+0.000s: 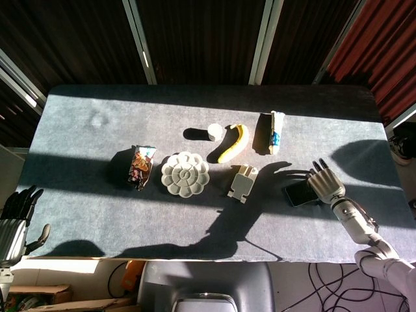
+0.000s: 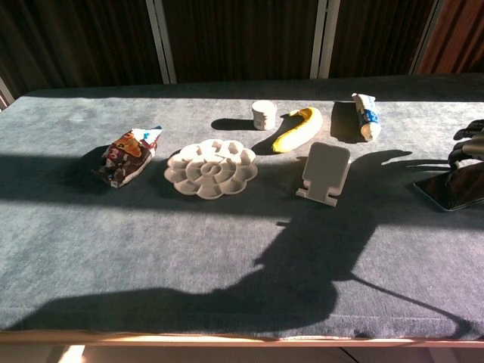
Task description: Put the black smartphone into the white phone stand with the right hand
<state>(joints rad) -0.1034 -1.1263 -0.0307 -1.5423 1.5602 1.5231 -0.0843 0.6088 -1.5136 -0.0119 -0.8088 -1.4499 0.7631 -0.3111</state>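
**Grey felt table, right hand over the phone**

Grey felt covers the table (image 1: 97, 195), crossed by sun and long shadows. From the 4 o'clock corner the right arm reaches in, and the right hand (image 1: 325, 182) is palm down with its fingers half curled and pointing toward 11 o'clock. It lies over the right end of the black smartphone (image 1: 298, 193); whether it touches or grips the phone cannot be told. The phone lies flat at about 3 o'clock, outside the white phone stand (image 1: 242, 182), which stands upright just to its left near the table's middle. The left hand (image 1: 14, 224) hangs off the table at 8 o'clock, fingers apart, holding nothing.

A white flower-shaped paint palette (image 1: 185, 173) sits left of the stand, and a crumpled snack packet (image 1: 141, 166) lies left of that. Toward 12 o'clock lie a banana (image 1: 235, 142), a tube (image 1: 277, 130) with blue print too small to read, and a small white jar (image 1: 214, 132).
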